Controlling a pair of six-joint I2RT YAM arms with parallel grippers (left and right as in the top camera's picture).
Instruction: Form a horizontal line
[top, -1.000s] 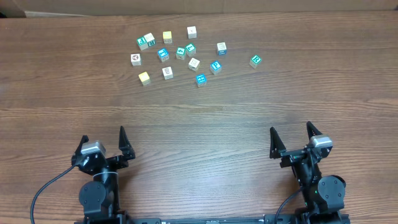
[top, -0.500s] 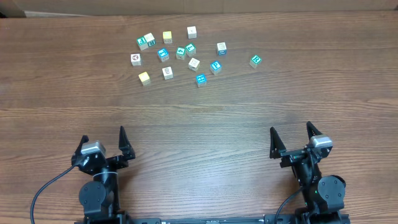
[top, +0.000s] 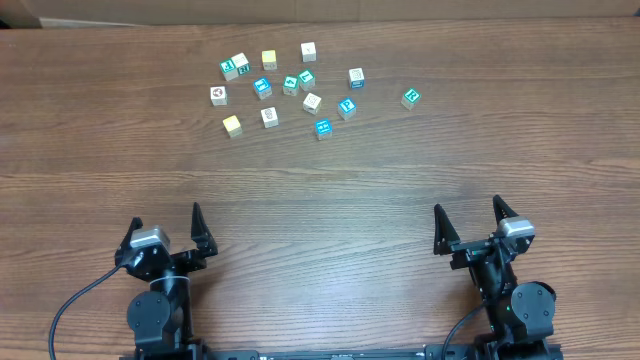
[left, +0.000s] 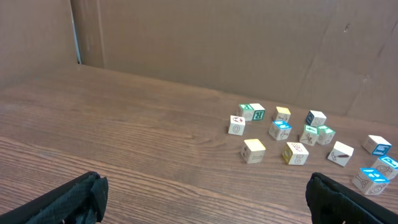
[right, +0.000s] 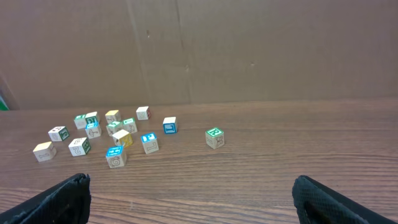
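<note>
Several tiny wooden cubes lie scattered at the far middle of the table; no straight row of four shows. Among them are a blue-faced cube, a blue-letter cube and a teal-green cube set apart to the right. The cluster also shows in the left wrist view and in the right wrist view. My left gripper is open and empty at the near left. My right gripper is open and empty at the near right. Both are far from the cubes.
Loose yellow cubes and a white cube lie in the same cluster. A brown cardboard wall stands behind the table's far edge. Bare wood lies between the grippers and the cubes.
</note>
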